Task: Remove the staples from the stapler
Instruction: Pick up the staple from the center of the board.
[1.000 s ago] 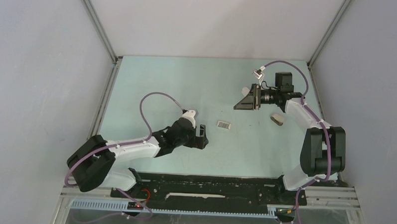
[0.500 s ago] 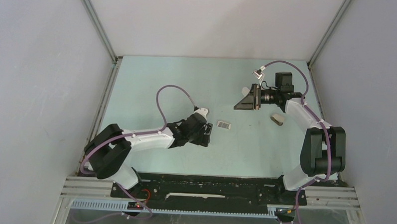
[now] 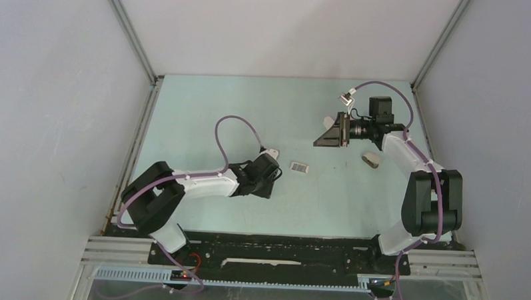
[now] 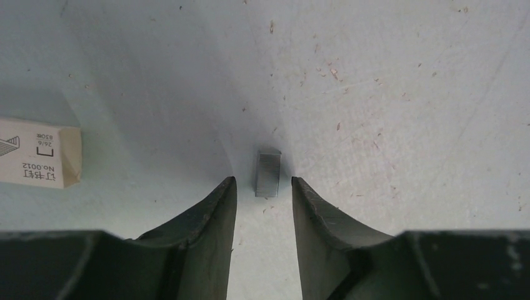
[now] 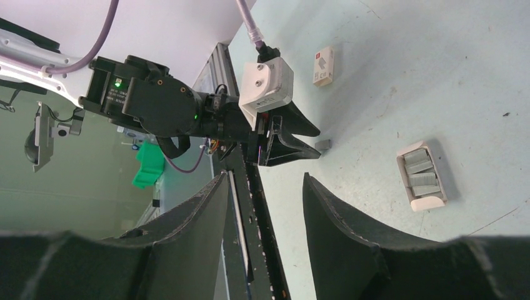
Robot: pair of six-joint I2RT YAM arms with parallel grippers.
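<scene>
My left gripper [image 4: 262, 187] is parted only a little and holds nothing. The staples [image 4: 267, 173], one short grey strip, lie flat on the table [image 4: 406, 94] right at its mouth. The near end sits between my fingertips (touching neither, as far as the wrist view shows) and the rest points straight ahead. A small white box [image 4: 44, 153] lies off to the left in that view. My right gripper [image 5: 264, 181] hangs well apart, jaws spread and empty.
</scene>
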